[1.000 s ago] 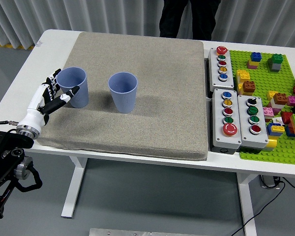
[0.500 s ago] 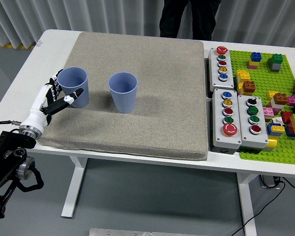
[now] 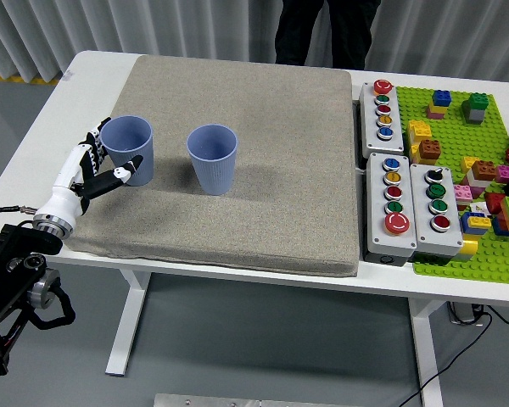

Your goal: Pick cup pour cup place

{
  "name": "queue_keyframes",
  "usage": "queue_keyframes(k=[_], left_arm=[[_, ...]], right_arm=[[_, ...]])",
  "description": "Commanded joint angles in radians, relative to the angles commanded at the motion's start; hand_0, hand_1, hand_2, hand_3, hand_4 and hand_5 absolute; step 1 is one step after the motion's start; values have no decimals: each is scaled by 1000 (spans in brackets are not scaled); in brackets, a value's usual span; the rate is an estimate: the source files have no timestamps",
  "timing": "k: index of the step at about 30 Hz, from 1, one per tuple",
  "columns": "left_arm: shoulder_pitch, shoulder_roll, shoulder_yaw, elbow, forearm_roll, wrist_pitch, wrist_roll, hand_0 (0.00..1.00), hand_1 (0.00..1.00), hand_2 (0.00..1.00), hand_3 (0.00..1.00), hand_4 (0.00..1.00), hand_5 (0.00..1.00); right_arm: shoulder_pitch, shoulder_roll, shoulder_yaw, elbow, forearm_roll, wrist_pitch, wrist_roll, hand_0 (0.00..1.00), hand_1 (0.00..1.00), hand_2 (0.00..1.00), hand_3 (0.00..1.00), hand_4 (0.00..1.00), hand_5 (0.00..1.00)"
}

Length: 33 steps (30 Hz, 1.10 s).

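Left hand (image 3: 102,170) is open round the left cup (image 3: 127,149) at the mat's (image 3: 263,170) left edge, thumb in front. Second cup (image 3: 213,158) stands just beside. Advise lifting straight and upright, then tilting slowly over the second cup's rim

White-shelled left hand (image 3: 96,172) with black finger joints and black tips, joined by a silver ribbed wrist cuff to a black arm (image 3: 13,280) of rounded housings, thin black cable looping alongside. Dark trousers on the person (image 3: 326,32) beyond the tabletop's far edge.
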Motion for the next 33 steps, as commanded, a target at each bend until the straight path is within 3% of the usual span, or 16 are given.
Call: queue_keyframes(k=[33], left_arm=[[-35, -29, 27, 74, -4, 17, 0, 998, 998, 998, 998, 766, 151]], right_arm=[[-2, -1, -2, 0, -2, 2, 0, 695, 683, 621, 603, 23, 214]])
